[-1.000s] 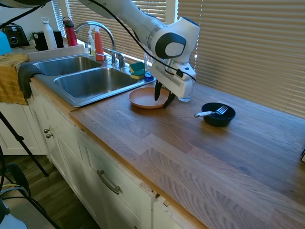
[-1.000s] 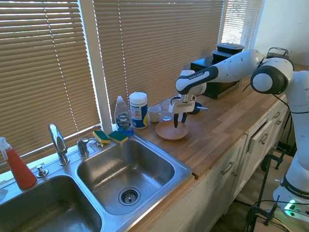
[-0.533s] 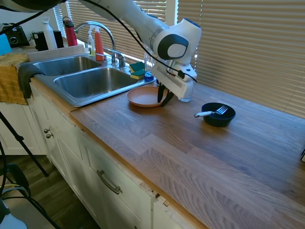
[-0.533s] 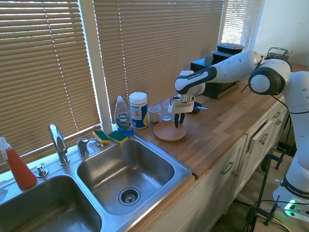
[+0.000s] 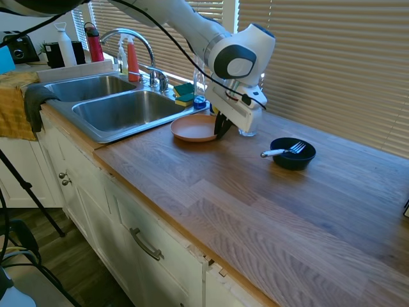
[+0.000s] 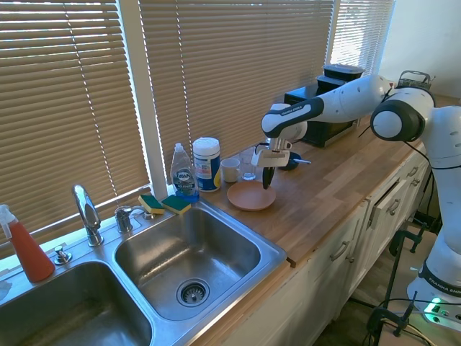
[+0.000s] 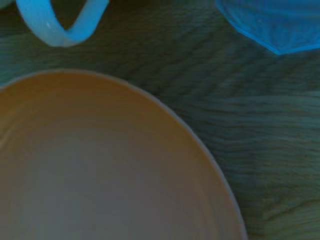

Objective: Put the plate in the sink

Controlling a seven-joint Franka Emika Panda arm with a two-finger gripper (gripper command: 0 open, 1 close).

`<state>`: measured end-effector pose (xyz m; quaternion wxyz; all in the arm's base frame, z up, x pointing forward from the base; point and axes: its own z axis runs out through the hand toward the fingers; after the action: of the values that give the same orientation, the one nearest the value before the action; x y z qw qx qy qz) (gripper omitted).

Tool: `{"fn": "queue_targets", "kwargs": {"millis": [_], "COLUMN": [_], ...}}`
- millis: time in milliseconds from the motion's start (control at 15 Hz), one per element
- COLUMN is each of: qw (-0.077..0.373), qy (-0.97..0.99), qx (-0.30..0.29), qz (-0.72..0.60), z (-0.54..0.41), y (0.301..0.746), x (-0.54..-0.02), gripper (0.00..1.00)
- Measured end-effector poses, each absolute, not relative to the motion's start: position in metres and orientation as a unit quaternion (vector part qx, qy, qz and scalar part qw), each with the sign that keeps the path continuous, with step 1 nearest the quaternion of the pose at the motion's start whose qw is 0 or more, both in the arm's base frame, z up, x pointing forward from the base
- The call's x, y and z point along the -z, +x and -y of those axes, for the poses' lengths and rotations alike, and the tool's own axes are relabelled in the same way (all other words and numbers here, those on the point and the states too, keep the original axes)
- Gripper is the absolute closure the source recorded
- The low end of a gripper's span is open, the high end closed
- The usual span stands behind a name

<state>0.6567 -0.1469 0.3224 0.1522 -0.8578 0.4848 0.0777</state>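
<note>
**Gripper pinching the plate's rim beside the sink**

The plate (image 5: 193,128) lies flat on the wooden counter (image 5: 255,198), just beside the near basin of the sink (image 5: 121,110). In the first exterior view it sits at about 3 o'clock from that basin, its rim close to the sink's steel edge. In the second exterior view the plate (image 6: 248,196) is at roughly 1 o'clock from the basin (image 6: 191,252).

The gripper (image 5: 222,126) points down at the plate's edge farthest from the sink. Its dark fingers (image 6: 267,177) are drawn together over the rim and look clamped on the plate, one inside the rim and one outside, though the contact itself is small in both exterior views. The plate appears level and resting on the wood.

The wrist view shows the plate's salmon inside (image 7: 100,170) filling most of the picture, with wood grain beyond its curved rim and two blurred bluish shapes further out.

At about 3 o'clock from the plate in the first exterior view, well apart, stands a black bowl (image 5: 293,153) with a fork (image 5: 282,151) resting across it. A clear glass (image 5: 248,128) stands just behind the gripper. Sponges (image 5: 184,94) and a soap bottle (image 6: 184,173) sit at the sink's back corner near the faucet (image 5: 131,39).
</note>
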Motion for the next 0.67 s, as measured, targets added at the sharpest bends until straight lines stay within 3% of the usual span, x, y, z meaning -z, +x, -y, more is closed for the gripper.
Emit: {"fn": "queue_targets", "kwargs": {"millis": [400, 667], "qw": [0.173, 0.163], "qy": [-0.874, -0.892], "qx": [-0.058, -0.038], "qz": [-0.450, -0.419], "z": [0.128, 0.069], "y": [0.644, 0.634], "x": [-0.377, -0.430], "gripper": [1.00, 1.00]}}
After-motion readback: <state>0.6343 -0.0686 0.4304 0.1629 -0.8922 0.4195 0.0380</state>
